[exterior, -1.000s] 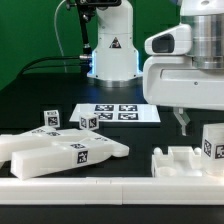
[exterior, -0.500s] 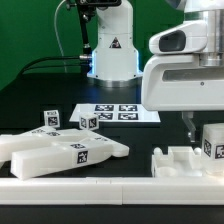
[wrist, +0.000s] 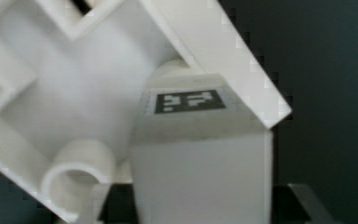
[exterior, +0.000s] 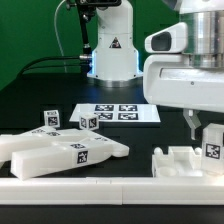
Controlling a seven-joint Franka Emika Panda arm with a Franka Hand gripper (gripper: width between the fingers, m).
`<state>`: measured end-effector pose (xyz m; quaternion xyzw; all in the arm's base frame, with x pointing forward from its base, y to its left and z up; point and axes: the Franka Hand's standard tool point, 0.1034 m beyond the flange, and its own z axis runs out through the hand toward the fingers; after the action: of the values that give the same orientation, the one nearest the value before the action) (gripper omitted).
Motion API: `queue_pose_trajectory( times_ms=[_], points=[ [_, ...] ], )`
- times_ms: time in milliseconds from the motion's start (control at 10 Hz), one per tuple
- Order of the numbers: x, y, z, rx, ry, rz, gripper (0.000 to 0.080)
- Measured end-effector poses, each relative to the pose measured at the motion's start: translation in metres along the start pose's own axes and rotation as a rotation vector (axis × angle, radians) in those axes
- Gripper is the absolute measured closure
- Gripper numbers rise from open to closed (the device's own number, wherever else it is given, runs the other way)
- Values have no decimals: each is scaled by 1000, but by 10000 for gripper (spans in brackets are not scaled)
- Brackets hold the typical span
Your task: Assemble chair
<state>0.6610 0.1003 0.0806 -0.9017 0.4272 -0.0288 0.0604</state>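
Several chair parts lay spread over your black table (exterior: 140,135), and most looked not yet joined. Your arm (exterior: 185,70) filled the exterior view's right, hanging low over the blocky chair section (exterior: 175,160). I took that section to be the base that the next part had to meet.

The tapered legs (exterior: 60,150) lay stacked on the exterior view's left, well apart from the arm, likely parked until needed. Behind them the marker board (exterior: 120,113) lay flat. Two small tagged blocks (exterior: 52,118) sat just beside it, toward the exterior view's left.

A tagged upright piece (exterior: 210,145) stood on the blocky section, in the gripper (exterior: 193,127). The wrist view had the same piece (wrist: 190,120) filling its centre, tag facing the camera, so you seemed lined up on it.

Both dark fingers (exterior: 189,122) showed. The jaws were clamped on the piece. I judged this a grasp step, early in the assembly.
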Motion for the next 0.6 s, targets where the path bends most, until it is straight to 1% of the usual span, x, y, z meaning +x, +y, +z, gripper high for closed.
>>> queue_pose_trajectory(
  times_ms=[100, 200, 300, 400, 500, 600],
  points=[
    [-2, 1, 0, 2, -21, 198, 512],
    [-2, 2, 0, 1, -32, 336, 512],
    [-1, 5, 1, 9, -43, 444, 512],
    [-1, 7, 0, 18, -42, 450, 512],
    [-1, 6, 1, 17, -43, 428, 437],
    [-3, 6, 1, 8, -38, 355, 437]
  ],
)
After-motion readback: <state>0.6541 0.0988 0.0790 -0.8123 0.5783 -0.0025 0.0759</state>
